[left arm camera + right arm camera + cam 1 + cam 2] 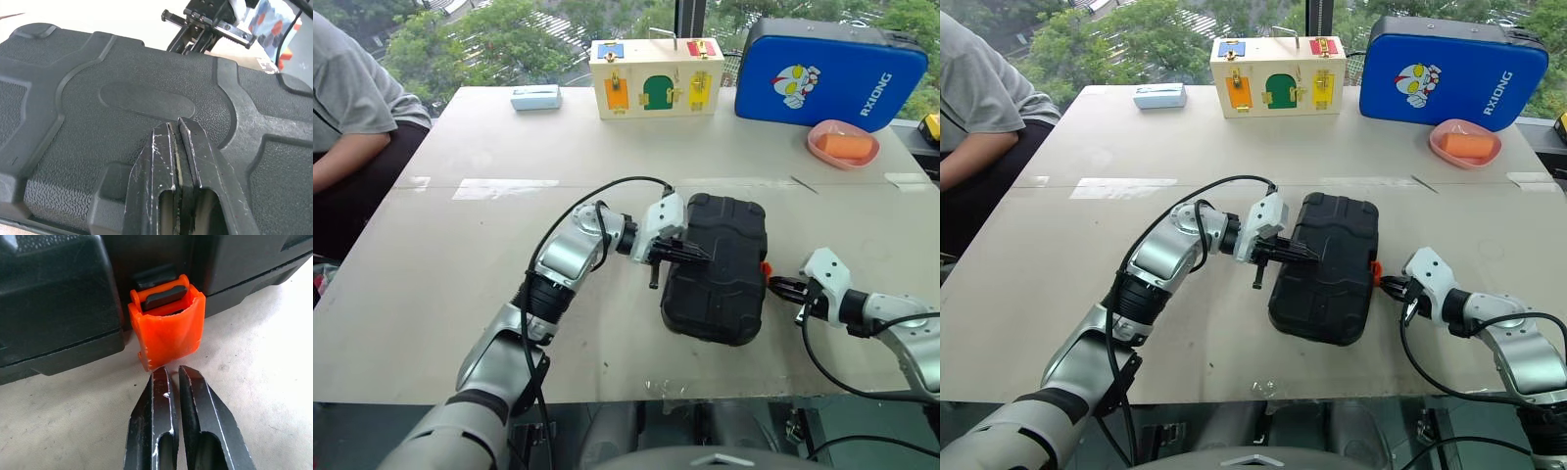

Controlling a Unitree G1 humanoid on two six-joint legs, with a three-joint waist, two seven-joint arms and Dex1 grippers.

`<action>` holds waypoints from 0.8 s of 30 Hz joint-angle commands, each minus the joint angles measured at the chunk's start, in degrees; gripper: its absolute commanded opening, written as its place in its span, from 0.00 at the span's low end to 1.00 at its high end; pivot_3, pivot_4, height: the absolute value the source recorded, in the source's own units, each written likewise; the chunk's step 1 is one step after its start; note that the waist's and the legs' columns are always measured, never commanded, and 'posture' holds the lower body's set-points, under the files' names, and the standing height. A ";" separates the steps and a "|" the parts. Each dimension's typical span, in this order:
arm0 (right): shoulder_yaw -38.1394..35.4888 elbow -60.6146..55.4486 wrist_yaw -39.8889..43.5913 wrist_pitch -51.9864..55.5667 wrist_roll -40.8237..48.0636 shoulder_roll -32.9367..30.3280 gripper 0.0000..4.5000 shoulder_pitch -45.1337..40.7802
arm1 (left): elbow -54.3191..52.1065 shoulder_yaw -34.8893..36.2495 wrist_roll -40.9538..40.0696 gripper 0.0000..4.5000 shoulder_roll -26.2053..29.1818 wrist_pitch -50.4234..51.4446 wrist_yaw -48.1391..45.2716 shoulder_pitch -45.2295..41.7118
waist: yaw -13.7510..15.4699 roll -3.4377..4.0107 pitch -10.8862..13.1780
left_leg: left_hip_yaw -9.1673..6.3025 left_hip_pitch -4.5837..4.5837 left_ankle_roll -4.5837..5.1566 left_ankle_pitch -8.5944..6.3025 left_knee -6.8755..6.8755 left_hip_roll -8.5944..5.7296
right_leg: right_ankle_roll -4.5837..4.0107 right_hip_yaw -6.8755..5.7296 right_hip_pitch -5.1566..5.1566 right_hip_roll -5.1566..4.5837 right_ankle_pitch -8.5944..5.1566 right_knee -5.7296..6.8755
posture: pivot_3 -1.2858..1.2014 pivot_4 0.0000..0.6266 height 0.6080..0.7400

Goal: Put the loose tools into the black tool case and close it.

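You see the black case (717,266) lying shut near the worktop's (431,274) front edge. Your left tool (177,128) rests on its lid, fingers pressed together, empty. Your right tool (172,373), also closed and empty, points at the orange latch (168,333), just short of it.

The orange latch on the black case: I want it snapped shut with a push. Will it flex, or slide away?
The orange latch looks like thin moulded plastic hanging off a hinge bar, so it should probably swing and flex a little rather than crack. The black tool case lies flat, with the shut left pincer on its lid, so it likely won't slide much.
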 commanded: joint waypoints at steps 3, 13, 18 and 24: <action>0.09 -3.67 -0.10 0.70 2.63 2.72 0.00 -3.29 | 3.71 -4.28 5.29 0.02 0.31 -1.99 -0.66 -0.21 | 0.01 0.02 0.01 | -0.01 0.14 0.04 -0.02 -0.10 0.00 | 0.00 -0.02 0.14 0.01 0.00 -0.13 | 0.52 0.24 0.96; -3.21 -9.95 -0.39 8.76 9.31 5.30 0.00 -8.35 | 3.96 -4.56 6.84 0.02 0.82 -3.12 -1.46 1.08 | -0.92 0.05 0.02 | -0.03 0.16 0.04 -0.02 -0.18 0.04 | 0.00 0.08 0.10 0.02 0.00 -0.15 | 0.52 0.24 0.96; -3.02 -14.10 1.56 12.34 12.14 4.40 0.00 -7.23 | 5.63 -5.33 8.30 0.02 0.40 -4.34 -0.42 0.79 | -1.25 0.06 0.03 | -0.04 0.16 0.05 -0.03 -0.22 0.04 | -0.01 0.09 0.08 0.01 0.00 -0.16 | 0.52 0.24 0.96; -3.35 -14.38 -0.01 14.08 12.31 5.82 0.00 -10.59 | 7.59 -5.72 9.82 0.02 0.01 -6.47 -0.28 0.37 | -1.55 0.06 0.03 | -0.02 0.19 0.06 -0.03 -0.21 0.04 | 0.00 0.13 0.09 0.02 0.00 -0.15 | 0.52 0.24 0.96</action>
